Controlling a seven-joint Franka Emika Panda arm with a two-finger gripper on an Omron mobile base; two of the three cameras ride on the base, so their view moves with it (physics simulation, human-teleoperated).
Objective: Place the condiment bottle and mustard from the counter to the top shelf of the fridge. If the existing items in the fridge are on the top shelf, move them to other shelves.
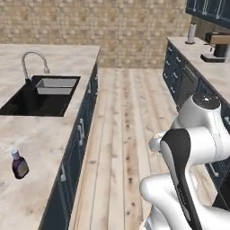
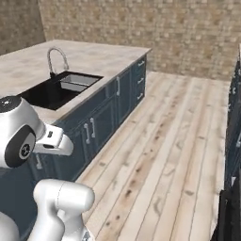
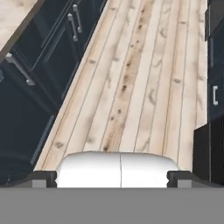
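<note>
Condiment bottle [image 1: 19, 164] stands upright on the counter [image 1: 36, 139], at roughly 8 o'clock in the left base view, well apart from the sink [image 1: 40, 95]. Gripper [image 3: 112, 178] points at the floor [image 3: 131, 87], jaws released and empty, evidently not yet committed to a pick.

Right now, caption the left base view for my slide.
Condiment bottle stands alone on the marbled counter, sink beyond it.
</note>
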